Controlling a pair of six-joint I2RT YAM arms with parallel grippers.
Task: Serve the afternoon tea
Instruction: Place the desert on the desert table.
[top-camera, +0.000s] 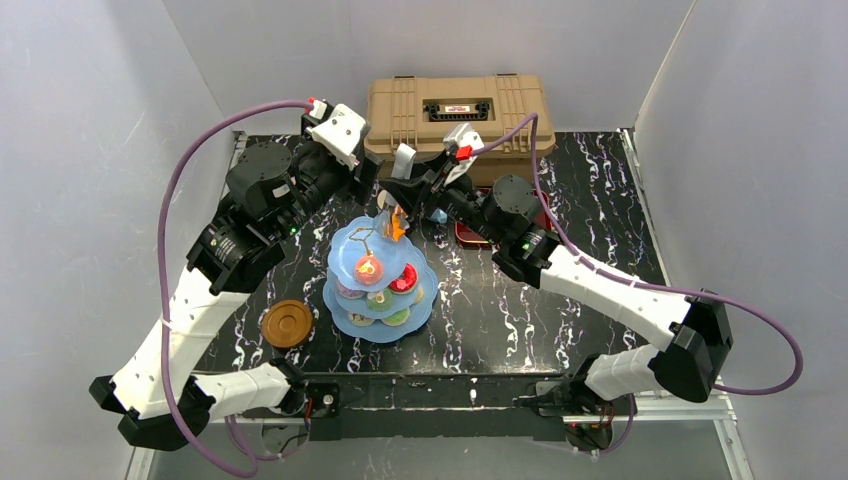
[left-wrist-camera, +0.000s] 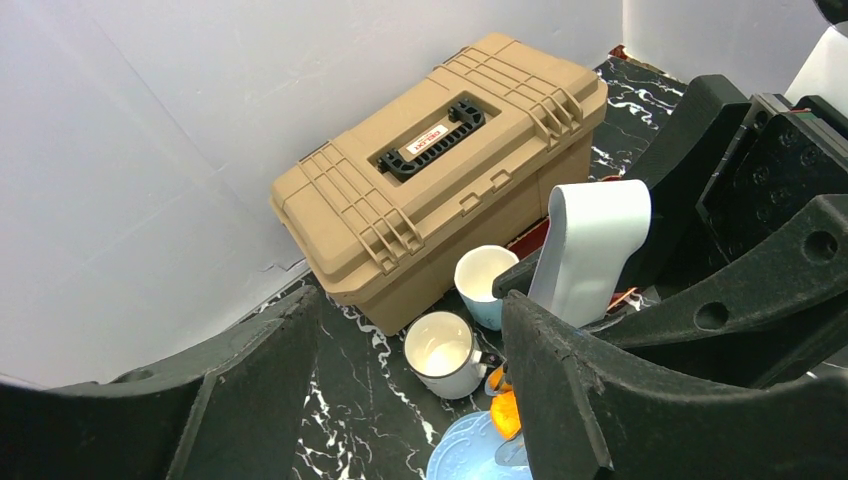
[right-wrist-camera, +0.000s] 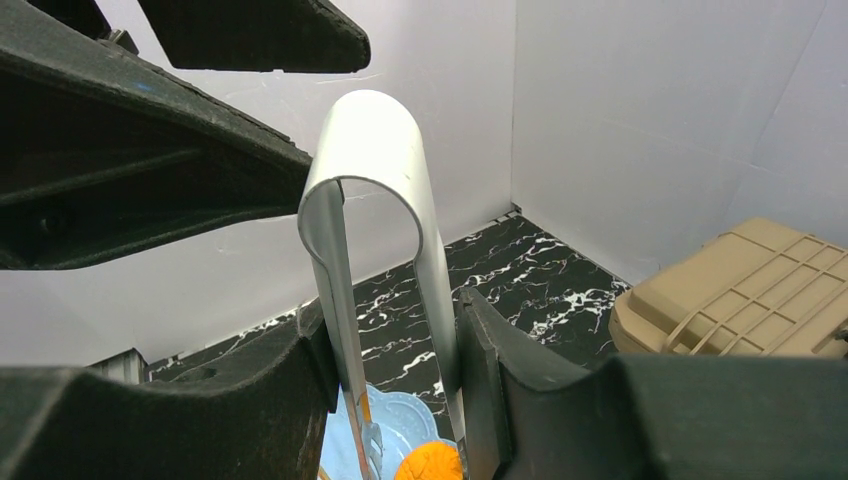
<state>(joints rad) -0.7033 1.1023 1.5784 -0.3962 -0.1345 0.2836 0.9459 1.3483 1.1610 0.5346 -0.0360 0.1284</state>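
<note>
Right wrist view: the right gripper (right-wrist-camera: 395, 352) is clamped on metal tongs (right-wrist-camera: 375, 150), whose tips pinch an orange treat (right-wrist-camera: 432, 462) just below it, over the pale blue cake stand (top-camera: 345, 255), which looks well stocked with colourful treats. The left gripper (left-wrist-camera: 405, 400) hangs open and empty. Just beyond it, a white mug (left-wrist-camera: 445, 352) and a blue mug (left-wrist-camera: 484, 283) look unserved. A brown saucer (top-camera: 287, 323) sits bare.

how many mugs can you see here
2. The white mug stands in front of the tan toolbox; the light-blue mug is beside it, nearer the toolbox. Others may be hidden.
</note>
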